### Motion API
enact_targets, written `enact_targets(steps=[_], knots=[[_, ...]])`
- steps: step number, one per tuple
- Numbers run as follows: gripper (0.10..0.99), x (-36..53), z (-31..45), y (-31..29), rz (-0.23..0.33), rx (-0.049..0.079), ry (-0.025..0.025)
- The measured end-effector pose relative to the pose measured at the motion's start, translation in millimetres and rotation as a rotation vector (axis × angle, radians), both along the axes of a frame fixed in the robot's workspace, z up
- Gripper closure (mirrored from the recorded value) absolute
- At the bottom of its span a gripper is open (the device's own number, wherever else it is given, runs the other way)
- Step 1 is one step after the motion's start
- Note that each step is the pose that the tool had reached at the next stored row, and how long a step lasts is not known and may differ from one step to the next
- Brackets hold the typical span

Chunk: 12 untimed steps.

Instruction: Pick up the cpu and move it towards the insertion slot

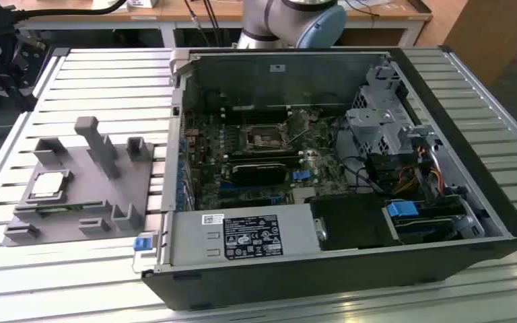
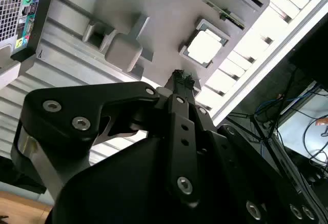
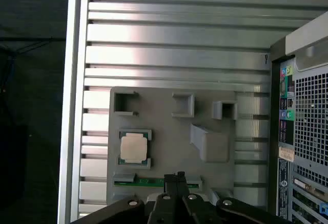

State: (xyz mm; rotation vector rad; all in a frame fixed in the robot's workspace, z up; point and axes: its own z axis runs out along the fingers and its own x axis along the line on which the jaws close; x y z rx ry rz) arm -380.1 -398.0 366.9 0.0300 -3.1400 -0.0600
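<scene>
The exterior view looks steeply down on the computer case and grey fixture. Both wrist views look closely past the end effector onto that fixture.

The cpu, a flat square chip with a silvery-white top, lies level in a square recess of the grey holder. The insertion slot, a dark-centred, metal-framed square socket, sits well apart inside the open computer case.

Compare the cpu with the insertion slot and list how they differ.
Place: the cpu lies in a gray holder on the slatted table, outside the computer case; the insertion slot sits on the motherboard inside that case. Look: the cpu has a pale silvery top; the insertion slot has a dark centre in a metal frame. Both are square, lie flat and look similar in size.
</scene>
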Motion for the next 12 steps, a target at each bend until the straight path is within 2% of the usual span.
enact_targets(steps=[12], knots=[[0.98,-1.8,0.0,0.0,0.0,0.0,0.0]])
